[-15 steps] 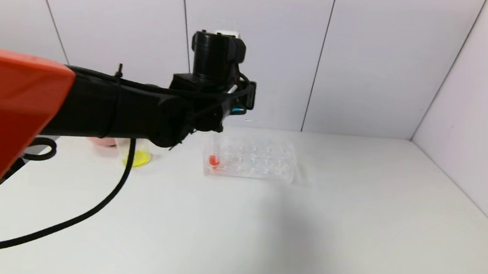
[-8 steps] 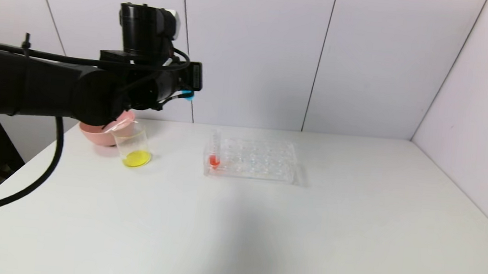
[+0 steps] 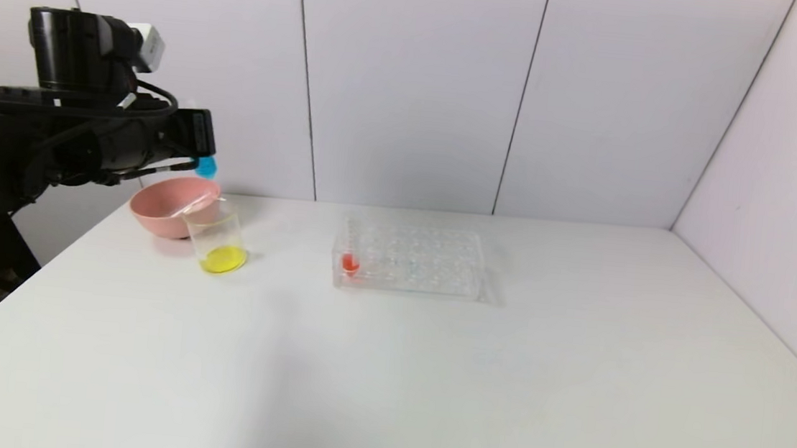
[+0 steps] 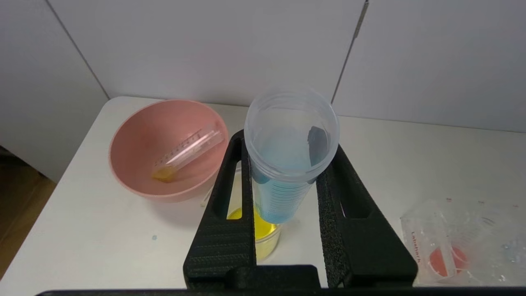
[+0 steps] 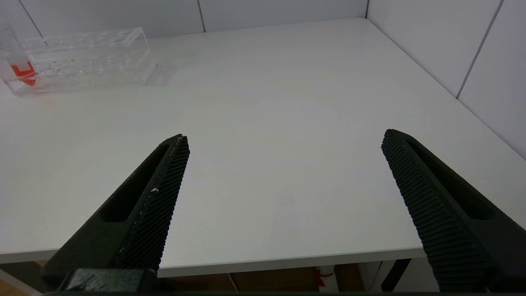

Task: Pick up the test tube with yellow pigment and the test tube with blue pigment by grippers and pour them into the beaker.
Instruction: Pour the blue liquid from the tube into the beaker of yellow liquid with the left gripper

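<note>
blue tube on its way to the beaker

your left gripper (image 4: 287,193) carries the blue test tube (image 4: 287,164) toward the beaker (image 3: 218,241), near the tabletop's far left corner. tip slowly, mouth inside the rim. right gripper (image 5: 283,197) idles, spread wide.

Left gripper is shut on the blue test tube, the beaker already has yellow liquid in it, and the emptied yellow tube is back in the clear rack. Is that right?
Not quite. The emptied yellow tube lies in the pink bowl, not in the clear rack, as the left wrist view shows. The rest holds: the left gripper is shut on the blue test tube, and the beaker holds yellow liquid.
</note>
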Robot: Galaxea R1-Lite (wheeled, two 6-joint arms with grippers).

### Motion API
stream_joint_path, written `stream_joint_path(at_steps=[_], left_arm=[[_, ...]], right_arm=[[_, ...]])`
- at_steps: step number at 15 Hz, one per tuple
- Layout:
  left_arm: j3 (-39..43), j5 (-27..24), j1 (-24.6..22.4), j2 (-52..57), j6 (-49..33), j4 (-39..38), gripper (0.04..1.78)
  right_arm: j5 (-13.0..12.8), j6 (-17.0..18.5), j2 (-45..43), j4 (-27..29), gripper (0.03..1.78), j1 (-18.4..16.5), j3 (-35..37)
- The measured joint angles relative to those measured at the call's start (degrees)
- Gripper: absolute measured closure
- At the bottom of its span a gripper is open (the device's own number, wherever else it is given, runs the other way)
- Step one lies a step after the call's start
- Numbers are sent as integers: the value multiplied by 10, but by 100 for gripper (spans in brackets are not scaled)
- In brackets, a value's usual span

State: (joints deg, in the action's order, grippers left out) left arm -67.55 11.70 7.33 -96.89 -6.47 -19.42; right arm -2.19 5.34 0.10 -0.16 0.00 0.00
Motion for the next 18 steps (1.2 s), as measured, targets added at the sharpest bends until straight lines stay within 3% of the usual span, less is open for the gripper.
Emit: stream_joint_path(at_steps=[10,18], left_arm=[[59,-87,-133,34,1,-7,137],[75,-95,-152,35,7,-6,137]], right_arm=[[0,0,0,0,10,0,0],[0,0,0,0,10,0,0]])
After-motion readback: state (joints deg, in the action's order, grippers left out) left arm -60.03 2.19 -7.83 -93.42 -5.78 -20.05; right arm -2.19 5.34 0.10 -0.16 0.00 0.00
